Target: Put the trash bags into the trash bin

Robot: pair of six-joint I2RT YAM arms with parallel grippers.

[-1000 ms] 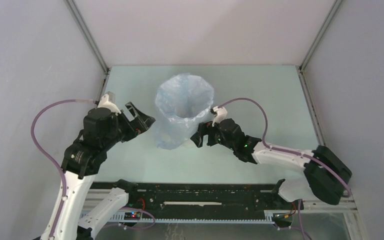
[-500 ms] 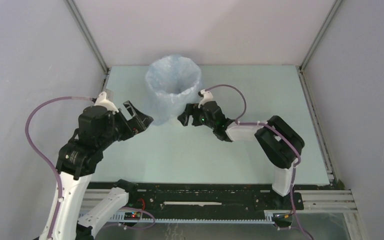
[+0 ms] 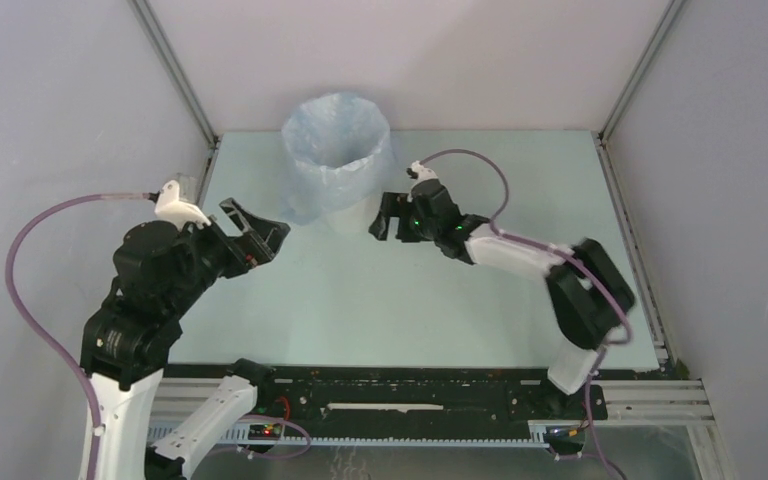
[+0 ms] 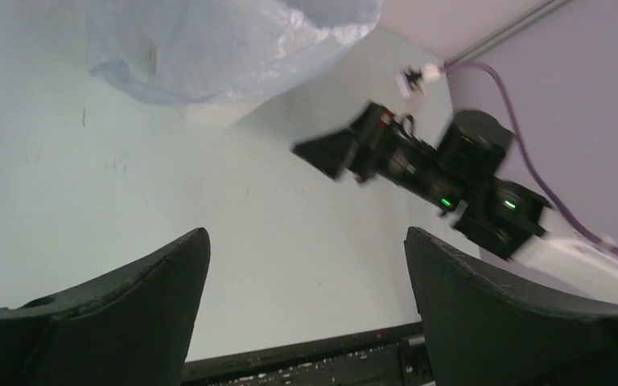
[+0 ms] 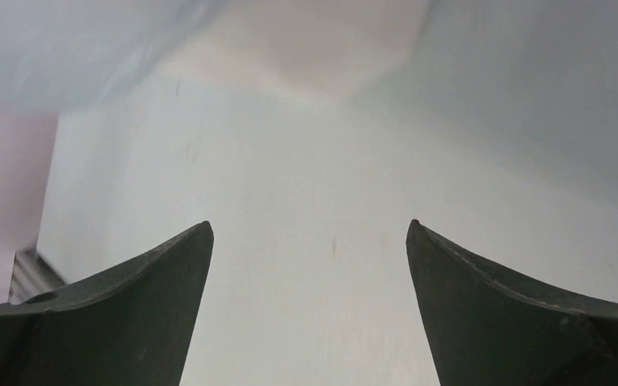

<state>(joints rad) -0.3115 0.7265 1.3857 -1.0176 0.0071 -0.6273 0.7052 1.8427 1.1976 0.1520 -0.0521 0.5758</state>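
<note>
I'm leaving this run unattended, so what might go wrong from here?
The trash bag hangs loosely outside the trash bin, bunched low on one side; a finger may snag it and drag it off. The open right gripper sits close beside the tall, narrow-based bin, so a nudge might tip it.

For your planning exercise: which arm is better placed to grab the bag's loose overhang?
Probably left: the trash bag droops down the trash bin's left side, facing the open left tool.

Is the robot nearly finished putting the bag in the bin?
Nearly. The blue bag already lines the white bin, its edge draped over the rim. Both jaws are open, holding nothing. Left, maybe: tucking the loose film hanging down the bin's side.
</note>
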